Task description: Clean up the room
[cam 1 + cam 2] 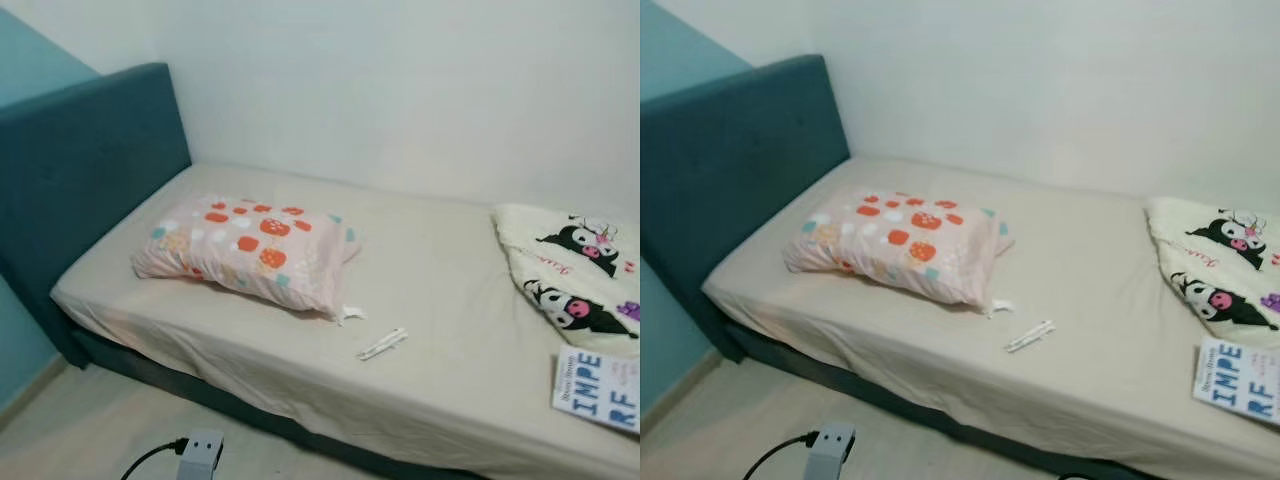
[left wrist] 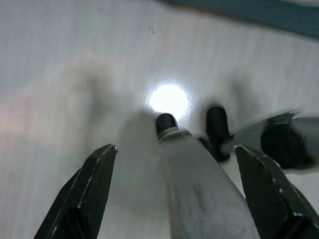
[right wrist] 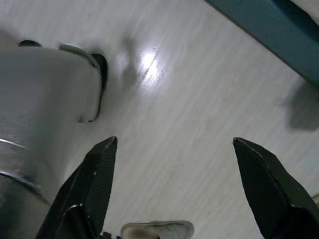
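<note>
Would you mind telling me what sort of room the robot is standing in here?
Most likely a bedroom: a single bed with a teal padded headboard stands against a white wall, with a patterned pillow and a folded cartoon-print blanket on its sheet.

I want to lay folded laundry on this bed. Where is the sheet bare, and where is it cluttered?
Most free: the beige sheet between the spotted pink pillow and the cream cartoon-print blanket, back to the white wall. The front edge there holds a small white pen-like item. Crowded: the foot end, where the blanket and a blue-lettered white book lie.
</note>
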`<state>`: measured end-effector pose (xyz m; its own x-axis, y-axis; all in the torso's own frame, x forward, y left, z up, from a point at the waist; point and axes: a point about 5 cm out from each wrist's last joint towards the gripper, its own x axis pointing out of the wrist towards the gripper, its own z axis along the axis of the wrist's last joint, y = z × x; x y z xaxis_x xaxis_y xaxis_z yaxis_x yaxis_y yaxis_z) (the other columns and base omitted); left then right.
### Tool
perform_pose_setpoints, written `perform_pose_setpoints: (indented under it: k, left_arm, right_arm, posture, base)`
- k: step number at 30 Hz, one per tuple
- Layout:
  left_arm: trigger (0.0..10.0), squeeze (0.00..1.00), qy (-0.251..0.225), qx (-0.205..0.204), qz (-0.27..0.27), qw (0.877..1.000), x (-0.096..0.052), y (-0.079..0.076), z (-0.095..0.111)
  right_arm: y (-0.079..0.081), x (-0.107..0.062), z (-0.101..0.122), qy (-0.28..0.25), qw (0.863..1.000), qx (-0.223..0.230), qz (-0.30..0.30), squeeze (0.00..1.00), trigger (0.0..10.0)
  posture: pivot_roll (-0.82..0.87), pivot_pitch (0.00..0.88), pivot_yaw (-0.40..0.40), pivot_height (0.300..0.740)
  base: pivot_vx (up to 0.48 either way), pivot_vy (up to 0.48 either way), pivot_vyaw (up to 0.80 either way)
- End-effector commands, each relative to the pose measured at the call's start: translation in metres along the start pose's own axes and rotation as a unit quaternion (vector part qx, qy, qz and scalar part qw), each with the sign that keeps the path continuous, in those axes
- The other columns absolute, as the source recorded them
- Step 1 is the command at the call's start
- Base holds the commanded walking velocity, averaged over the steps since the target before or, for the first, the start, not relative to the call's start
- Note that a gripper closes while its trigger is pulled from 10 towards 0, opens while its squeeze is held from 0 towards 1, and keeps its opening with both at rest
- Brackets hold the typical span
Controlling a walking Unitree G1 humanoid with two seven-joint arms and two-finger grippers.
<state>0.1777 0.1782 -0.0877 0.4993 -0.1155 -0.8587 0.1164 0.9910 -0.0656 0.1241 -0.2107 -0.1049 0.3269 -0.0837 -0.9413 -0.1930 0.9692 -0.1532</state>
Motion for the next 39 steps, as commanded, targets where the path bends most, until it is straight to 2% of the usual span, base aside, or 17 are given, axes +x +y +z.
perform_pose_setpoints:
  k: [1,11,15,28,33,34,35,39]
  left_arm:
    - [10.0,0.0,0.0,-0.007,-0.002,1.0,0.0,0.0,0.001]
    - [10.0,0.0,-0.002,0.002,-0.01,1.0,0.001,-0.003,0.003]
    - [10.0,0.0,-0.002,0.004,-0.014,1.0,0.001,-0.004,0.003]
    - [10.0,0.0,0.002,0.005,-0.019,1.0,0.001,-0.006,0.0]
    - [10.0,0.0,0.003,0.005,-0.021,1.0,0.001,-0.006,-0.001]
    - [10.0,0.0,-0.001,0.0,-0.027,1.0,0.001,-0.008,0.001]
    - [10.0,0.0,-0.003,-0.002,-0.029,1.0,0.001,-0.009,0.002]
    - [10.0,0.0,-0.014,-0.013,-0.039,0.999,0.002,-0.012,0.008]
  right_arm:
    - [-0.001,0.0,-0.006,0.008,1.0,-0.001,-0.003,0.0,10.0]
    - [-0.005,-0.001,-0.012,0.014,1.0,-0.002,-0.007,0.0,10.0]
    - [-0.004,-0.001,-0.014,0.007,1.0,0.023,-0.005,0.0,10.0]
    - [-0.004,-0.001,-0.014,0.005,1.0,0.029,-0.007,0.0,10.0]
    - [-0.004,-0.001,-0.014,0.0,0.999,0.042,-0.007,0.0,10.0]
    - [-0.003,-0.001,-0.007,-0.015,0.997,0.073,0.0,0.0,10.0]
    - [-0.003,-0.001,-0.005,-0.021,0.996,0.083,0.002,0.0,10.0]
    - [-0.004,-0.001,0.0,-0.03,0.995,0.099,0.004,0.0,10.0]
  posture:
    - [-0.07,0.0,-0.03,0.74]
    - [-0.07,0.0,-0.028,0.74]
    - [-0.08,0.0,-0.02,0.74]
    - [-0.08,0.0,-0.017,0.74]
    - [-0.08,0.0,-0.016,0.74]
    - [-0.08,0.0,-0.013,0.74]
    - [-0.08,0.0,-0.013,0.74]
    - [-0.08,0.0,-0.012,0.74]
  base:
    - [0.0,-0.386,0.0]
    - [0.0,-0.39,0.0]
    - [0.0,-0.39,0.0]
    - [0.0,-0.351,0.0]
    - [0.0,-0.326,0.0]
    - [0.0,-0.277,0.0]
    - [0.0,-0.277,0.0]
    - [0.0,-0.069,0.0]
